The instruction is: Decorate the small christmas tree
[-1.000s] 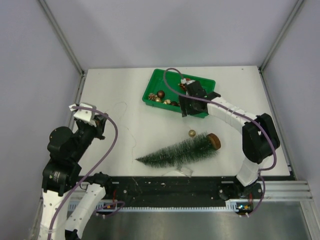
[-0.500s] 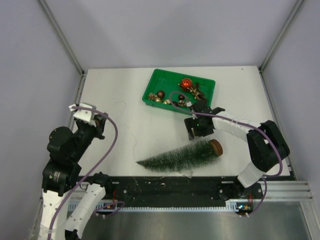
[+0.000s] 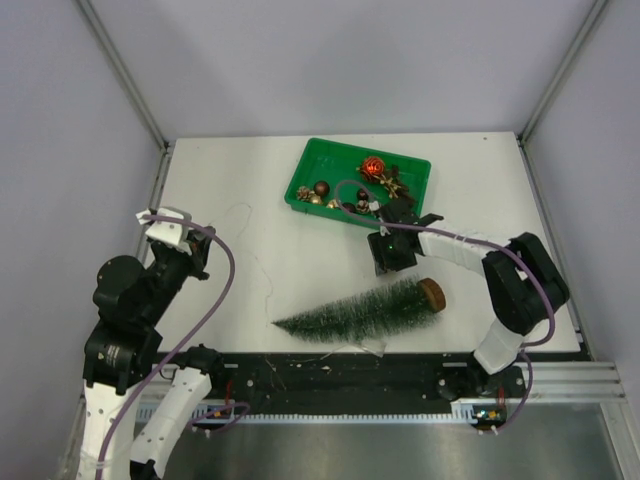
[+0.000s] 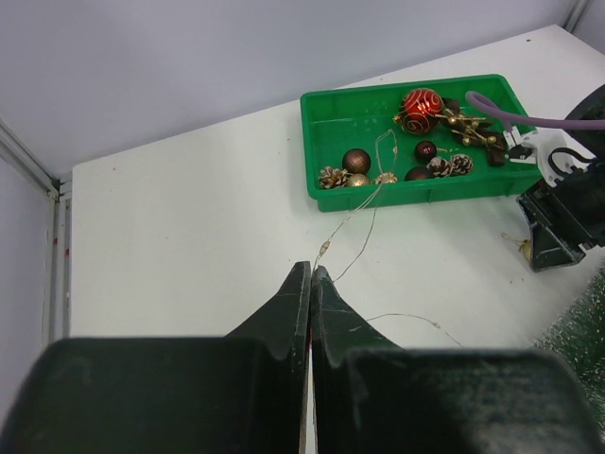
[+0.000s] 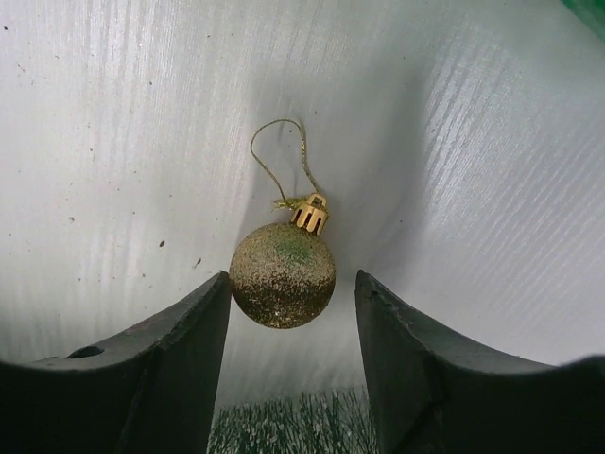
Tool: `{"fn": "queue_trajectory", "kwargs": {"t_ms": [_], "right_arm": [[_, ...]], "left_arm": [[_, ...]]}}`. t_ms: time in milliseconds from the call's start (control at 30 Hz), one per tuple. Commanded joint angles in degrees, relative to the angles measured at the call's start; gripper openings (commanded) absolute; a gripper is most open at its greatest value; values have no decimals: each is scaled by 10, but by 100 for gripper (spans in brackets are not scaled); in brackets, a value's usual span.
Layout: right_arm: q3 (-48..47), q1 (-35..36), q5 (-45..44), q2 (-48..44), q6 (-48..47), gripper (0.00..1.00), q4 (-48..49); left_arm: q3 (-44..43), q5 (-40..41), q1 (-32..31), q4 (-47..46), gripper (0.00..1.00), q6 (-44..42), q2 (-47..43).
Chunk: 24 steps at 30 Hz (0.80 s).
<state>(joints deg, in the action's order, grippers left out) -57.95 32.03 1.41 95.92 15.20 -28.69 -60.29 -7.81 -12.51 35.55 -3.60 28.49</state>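
The small christmas tree [image 3: 360, 308] lies on its side near the table's front, wooden disc base [image 3: 431, 292] to the right; its bristles also show in the right wrist view [image 5: 293, 427]. A gold glitter ball [image 5: 282, 274] with a loop lies on the table just beyond the tree. My right gripper [image 5: 293, 282] is open and low, one finger on each side of the ball, the left finger close against it. In the top view the right gripper [image 3: 390, 254] hides the ball. My left gripper [image 4: 310, 274] is shut on a thin light wire, raised at the table's left [image 3: 195, 250].
A green tray [image 3: 305, 180] at the back holds a red ball [image 3: 373, 167], brown balls, pine cones and a gold sprig. A thin light wire [image 4: 369, 213] runs from the left gripper toward the table's front.
My right gripper has left the tray and come down toward the tree, open around the gold ball. The tree has shifted slightly. The left arm has not moved.
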Motion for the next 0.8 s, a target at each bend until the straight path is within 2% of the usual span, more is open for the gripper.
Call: {"fn": "queue_trajectory", "kwargs": {"t_ms": [0,333,567,767], "right_arm": [[-31,1,-2,11,-2,53,17],[-51,1,-12,34,-13,41,19],[-68,1,-12,20,-12,29,13],[-185,-21,-33,5,-24,28,-32]], "left_arm": [[-1,5,2,-33,0,0,-3],[0,4,2,-36,0,0,-1],[-3,5,2,-36,0,0,-1],[-4,2,2,-36,0,-1,2]]}}
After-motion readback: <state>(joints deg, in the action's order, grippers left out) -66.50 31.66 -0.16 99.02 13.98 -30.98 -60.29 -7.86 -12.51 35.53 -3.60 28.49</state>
